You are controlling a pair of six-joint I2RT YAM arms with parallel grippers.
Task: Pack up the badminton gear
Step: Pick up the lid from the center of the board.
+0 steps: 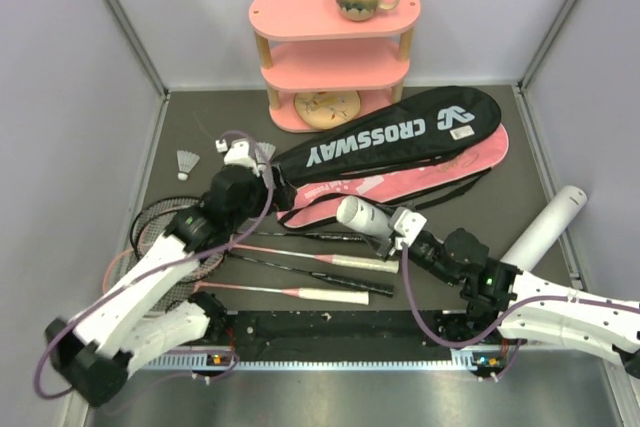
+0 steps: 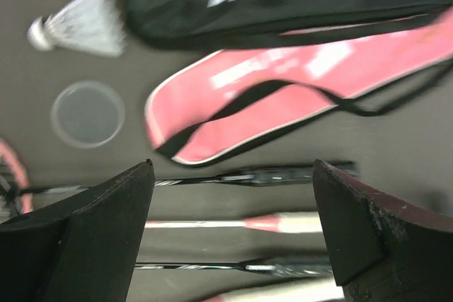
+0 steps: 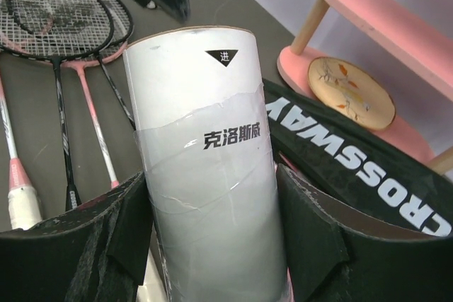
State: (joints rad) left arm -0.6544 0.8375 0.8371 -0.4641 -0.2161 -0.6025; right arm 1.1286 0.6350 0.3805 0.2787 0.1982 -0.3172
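Dark grey tabletop, walled in by pale panels, carries everything we see. Our right gripper is clamped on a white shuttlecock tube, with a black finger pressed to each side. The tube's near end runs off the frame edge. Beyond the tube to the right lies the black CROSSWAY bag, and to the left the racket heads.

Our left gripper is spread wide and grasps nothing. Racket shafts run beneath its fingers. Just ahead lies the pink racket bag, and ahead-left are a clear round lid and a feather shuttlecock. Blur in this wrist view leaves the bag lettering unreadable.

A second white tube lies well right of the right gripper, its lower end hidden behind the arm.
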